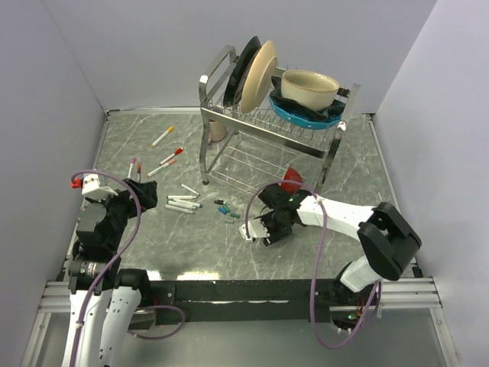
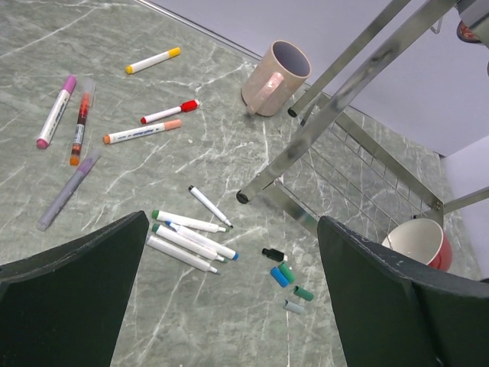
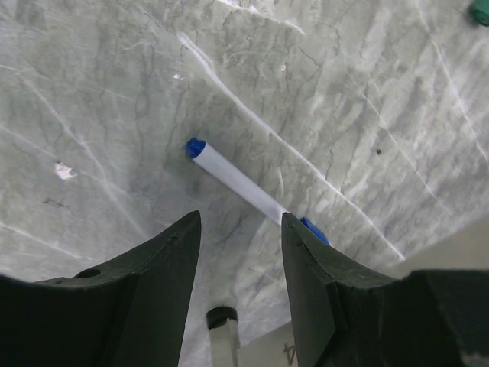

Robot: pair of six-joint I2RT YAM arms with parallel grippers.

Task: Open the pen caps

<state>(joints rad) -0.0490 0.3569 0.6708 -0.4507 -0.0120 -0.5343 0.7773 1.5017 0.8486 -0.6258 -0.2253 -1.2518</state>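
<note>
My right gripper [image 3: 241, 218] is open and hovers just above a white pen [image 3: 237, 178] lying on the table. The pen has a blue end [image 3: 195, 145] and a blue cap [image 3: 315, 229] half hidden by my right finger. In the top view this gripper [image 1: 258, 229] is at the table's middle front. My left gripper [image 2: 233, 222] is open and empty, held high at the left [image 1: 145, 191]. Below it lie uncapped white pens [image 2: 187, 233] and loose caps: black [image 2: 273, 254], blue [image 2: 280, 277], green [image 2: 303, 293], grey [image 2: 294, 306]. Capped pens lie further back: yellow [image 2: 153, 60], red [image 2: 170, 112], orange [image 2: 143, 131], pink [image 2: 56, 111].
A metal dish rack [image 1: 229, 115] with plates and bowls stands at the back centre, its legs [image 2: 321, 130] close to the pens. A pink mug [image 2: 273, 78] sits beside the rack and a red bowl [image 1: 291, 180] under it. A black-tipped stick [image 3: 221, 317] lies under my right gripper.
</note>
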